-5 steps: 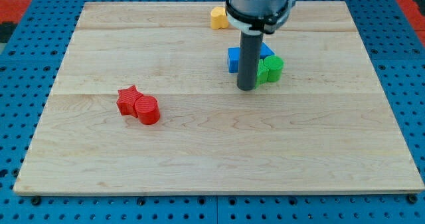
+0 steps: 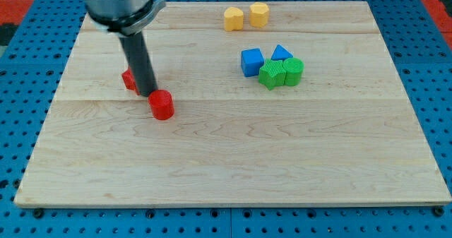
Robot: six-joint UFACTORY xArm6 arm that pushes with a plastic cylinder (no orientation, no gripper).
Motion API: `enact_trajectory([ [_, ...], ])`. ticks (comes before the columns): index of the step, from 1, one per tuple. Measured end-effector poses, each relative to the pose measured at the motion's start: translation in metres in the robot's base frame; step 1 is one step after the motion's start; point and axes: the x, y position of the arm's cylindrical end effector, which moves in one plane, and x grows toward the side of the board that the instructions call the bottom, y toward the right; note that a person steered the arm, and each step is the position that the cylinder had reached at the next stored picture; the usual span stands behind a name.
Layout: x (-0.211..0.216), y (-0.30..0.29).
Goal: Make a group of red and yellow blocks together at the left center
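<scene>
My tip [image 2: 147,93] rests on the wooden board [image 2: 233,167] in the left half of the view, at about mid-height. The rod carries no jaws, so there is no open or closed state for me to report; it is a plain dark rod and it grasps nothing. Two red blocks lie at the tip. The red cylinder [image 2: 162,105] stands just to the lower right of the tip, touching it or nearly so; I cannot tell which. The second red block [image 2: 128,80] sits just to the upper left of the tip and is partly hidden behind the rod, so I cannot make out its shape. The rod stands between these two red blocks and they are apart from each other. Two yellow blocks sit near the top edge of the board, right of centre, well apart from the red pair: the left yellow block [image 2: 234,18] and the right yellow block [image 2: 259,15] lie side by side with a narrow gap between them. Below them, right of centre, lies a tight cluster: a blue cube [image 2: 251,61], a blue triangular block [image 2: 281,53], a green star-shaped block [image 2: 270,75] and a second green block [image 2: 293,70], the two green ones touching.
</scene>
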Motion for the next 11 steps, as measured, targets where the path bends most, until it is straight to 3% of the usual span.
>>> enact_trajectory([
  [1, -0.046, -0.023],
  [2, -0.103, -0.007],
  [4, -0.123, 0.228],
  [5, -0.18, 0.267],
  [6, -0.209, 0.212],
  [8, -0.151, 0.037],
  [10, -0.077, 0.002],
  [11, -0.103, -0.01],
])
